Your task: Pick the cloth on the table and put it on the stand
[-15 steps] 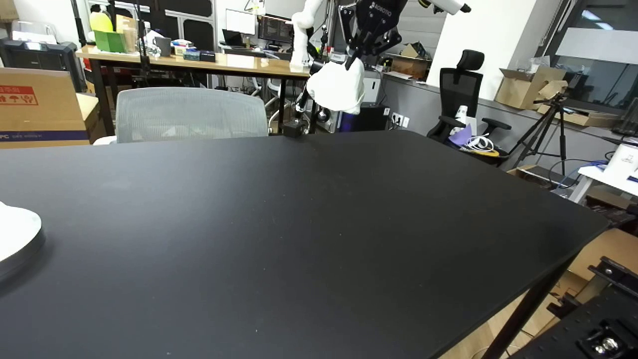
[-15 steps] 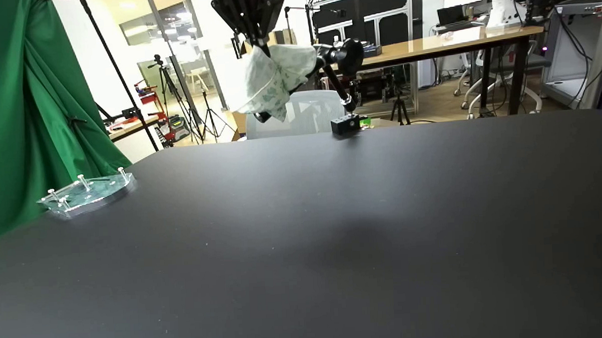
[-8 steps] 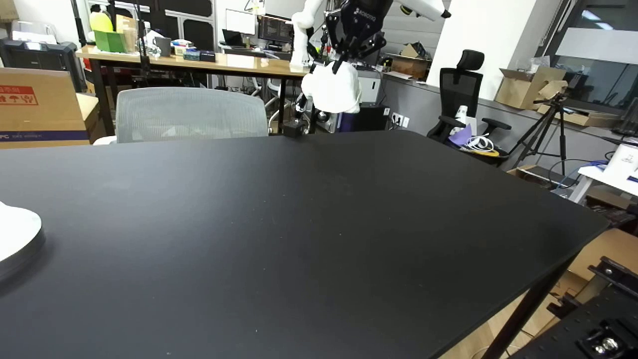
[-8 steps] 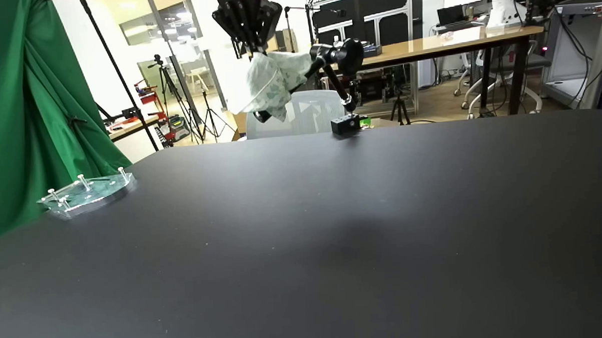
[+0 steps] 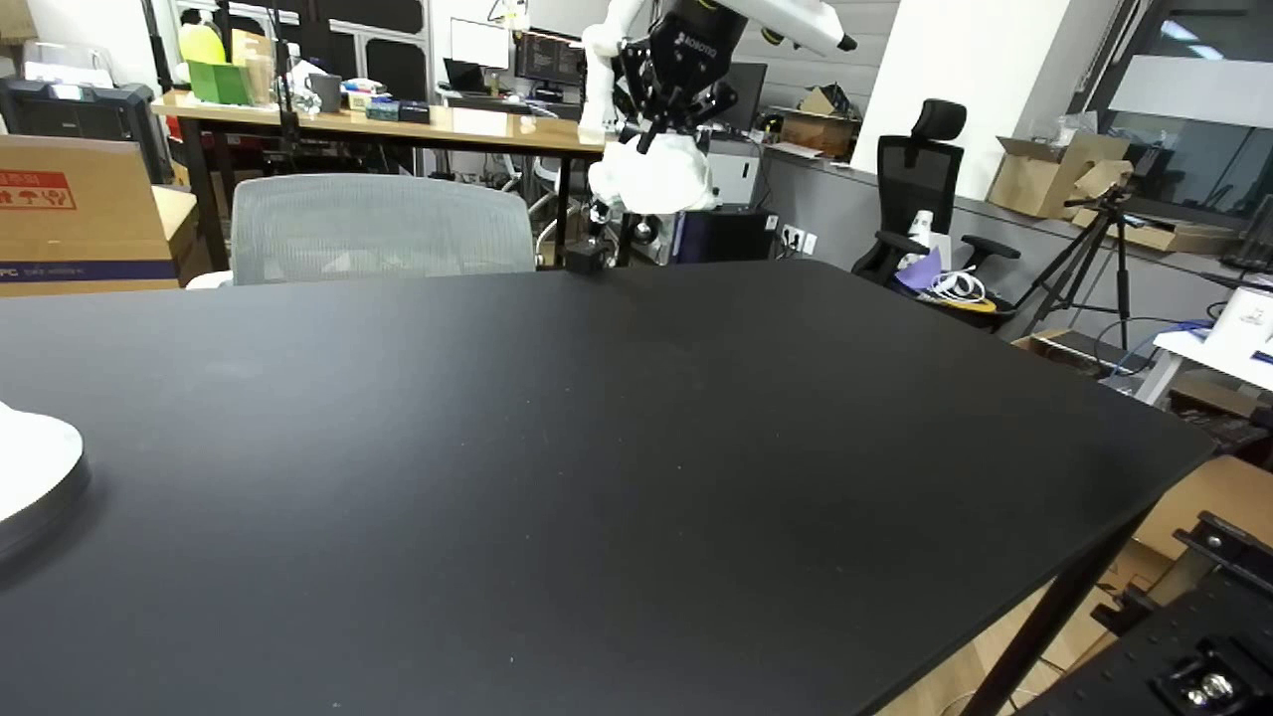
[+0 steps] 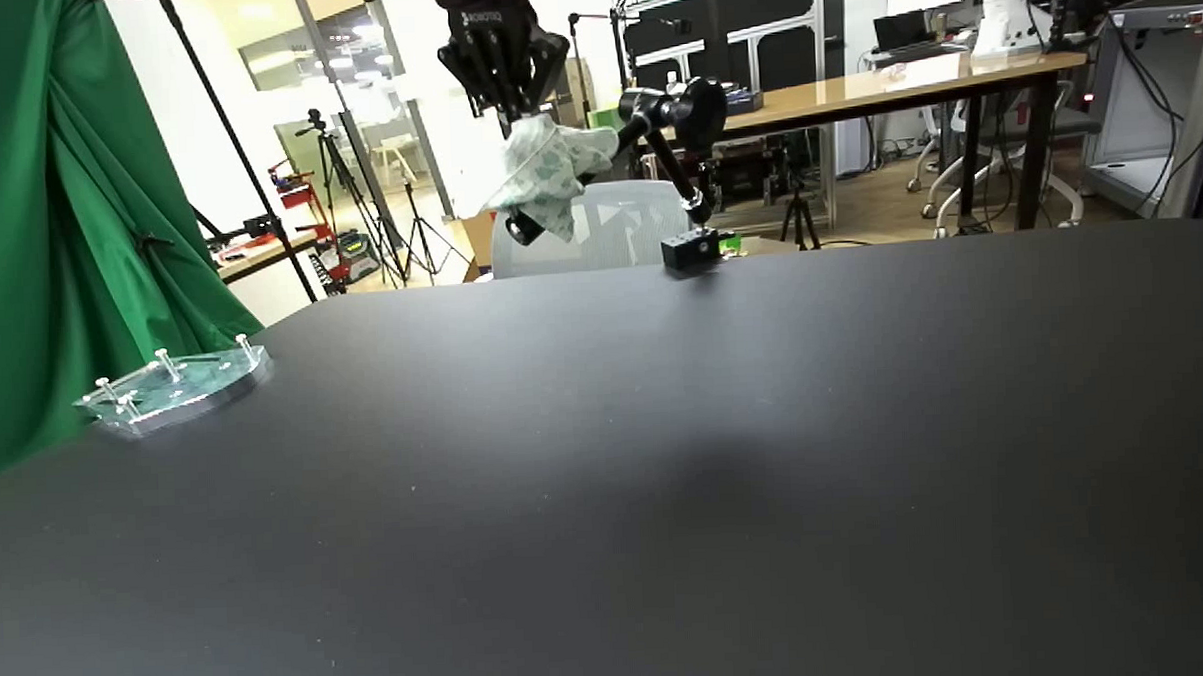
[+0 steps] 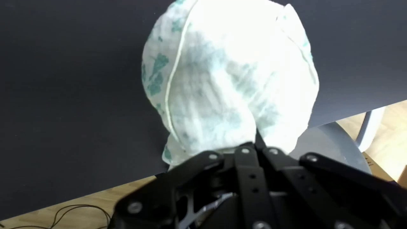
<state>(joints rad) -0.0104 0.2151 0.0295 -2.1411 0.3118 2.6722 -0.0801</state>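
Note:
The white cloth (image 5: 656, 177) with pale green leaf marks is bunched in the air beyond the far table edge. It also shows in an exterior view (image 6: 546, 175) and fills the middle of the wrist view (image 7: 216, 79). My gripper (image 5: 646, 141) points down at the top of the cloth, its fingers close together and shut on it; one dark fingertip (image 7: 259, 138) shows against the cloth. The black jointed stand (image 6: 667, 161) has its base on the far edge. The cloth overlaps its slanted arm, whose black end pokes out below. I cannot tell whether the cloth rests on it.
The black table (image 5: 597, 447) fills the foreground. A grey mesh chair (image 5: 383, 229) stands beyond its far edge. A clear plate with upright bolts (image 6: 178, 388) lies at the table's left by a green curtain (image 6: 78, 246). A white round object (image 5: 35, 457) is at the left edge.
My gripper has moved left and slightly down in an exterior view, and slightly down in the other view of the scene. The cloth has shifted with it and is more bunched over the stand's arm.

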